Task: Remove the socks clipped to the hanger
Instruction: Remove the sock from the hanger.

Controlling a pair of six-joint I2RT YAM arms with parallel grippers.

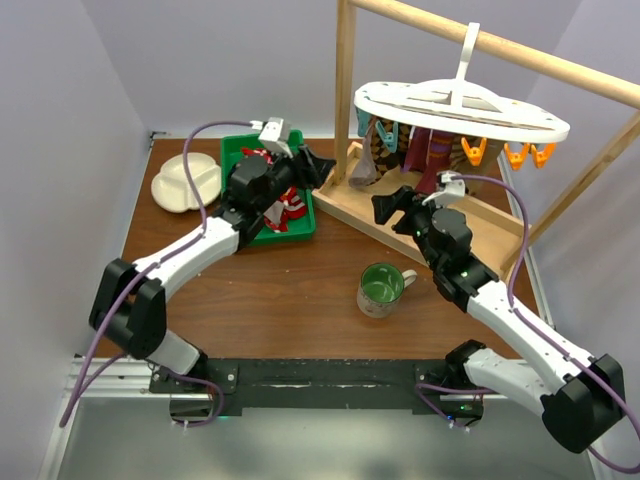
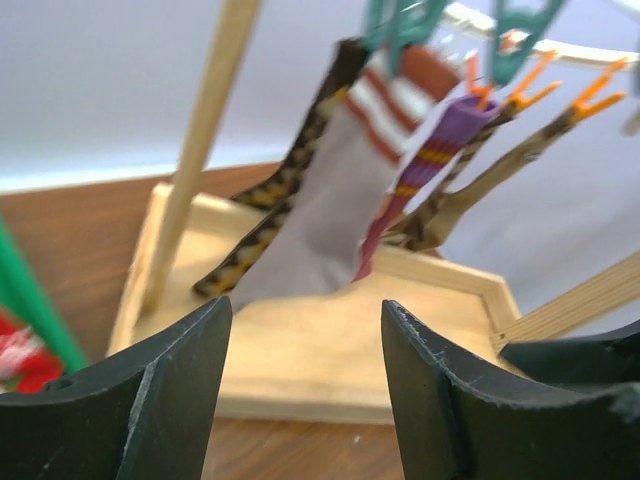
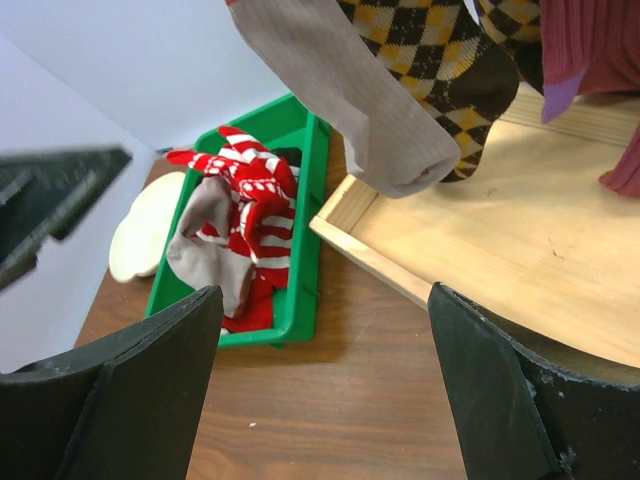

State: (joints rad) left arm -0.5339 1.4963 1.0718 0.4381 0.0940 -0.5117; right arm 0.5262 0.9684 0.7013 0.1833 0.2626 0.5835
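Now my left gripper (image 1: 318,166) and right gripper (image 1: 386,208) gape empty.
Wooden post (image 1: 344,90) flanks the hanger's (image 1: 460,106) clipped socks (image 1: 432,152); green tray (image 1: 236,150) hugs the table's (image 1: 300,290) far edge.

walls (image 1: 200,70): plain pale white, seen on three sides | table (image 1: 300,310): brown wood, enclosed by the walls | light: evenly spread, soft
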